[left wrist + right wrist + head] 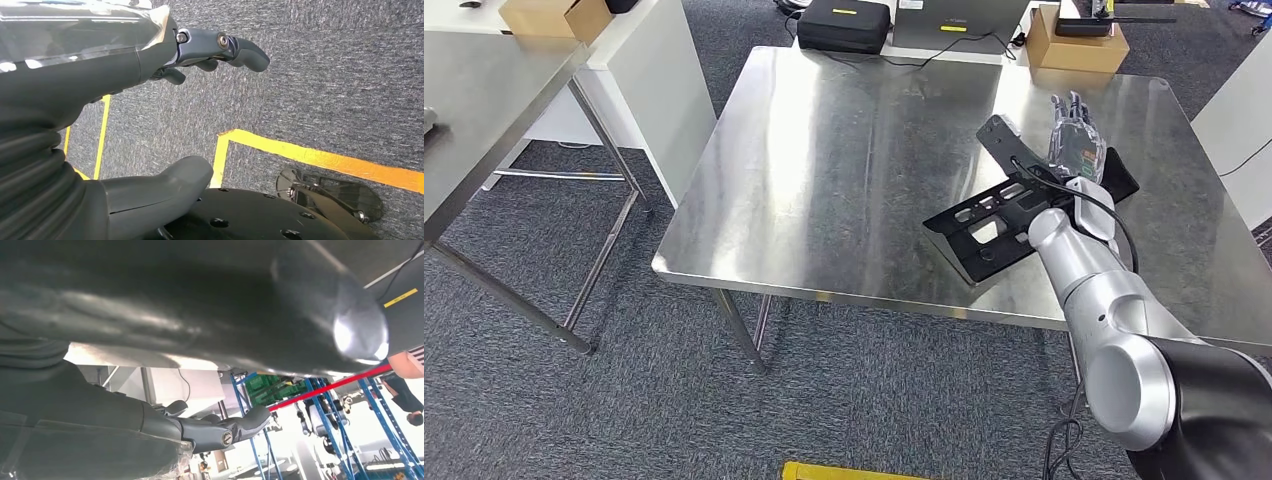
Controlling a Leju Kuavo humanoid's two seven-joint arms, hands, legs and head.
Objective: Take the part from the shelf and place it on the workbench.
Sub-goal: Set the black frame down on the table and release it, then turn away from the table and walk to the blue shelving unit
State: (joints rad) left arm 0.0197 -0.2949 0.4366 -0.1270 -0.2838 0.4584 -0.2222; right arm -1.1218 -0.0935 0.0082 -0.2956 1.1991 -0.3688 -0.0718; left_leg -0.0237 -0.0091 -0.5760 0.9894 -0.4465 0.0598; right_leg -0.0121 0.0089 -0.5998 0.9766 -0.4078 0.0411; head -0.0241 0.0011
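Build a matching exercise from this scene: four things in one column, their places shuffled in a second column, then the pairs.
1. black part
2. right hand
3. left hand
4. black case

A. hanging over carpet with yellow floor tape
B. past the workbench's far edge
C. lying on the steel workbench
D. above the part's far end

Pairs: 1-C, 2-D, 3-A, 4-B

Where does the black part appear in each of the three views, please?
Head view: the black part lies flat on the steel workbench, near its right front edge, partly under the right hand.
Left wrist view: not in it.
Right wrist view: cannot tell.
Shared landmark: the right hand.
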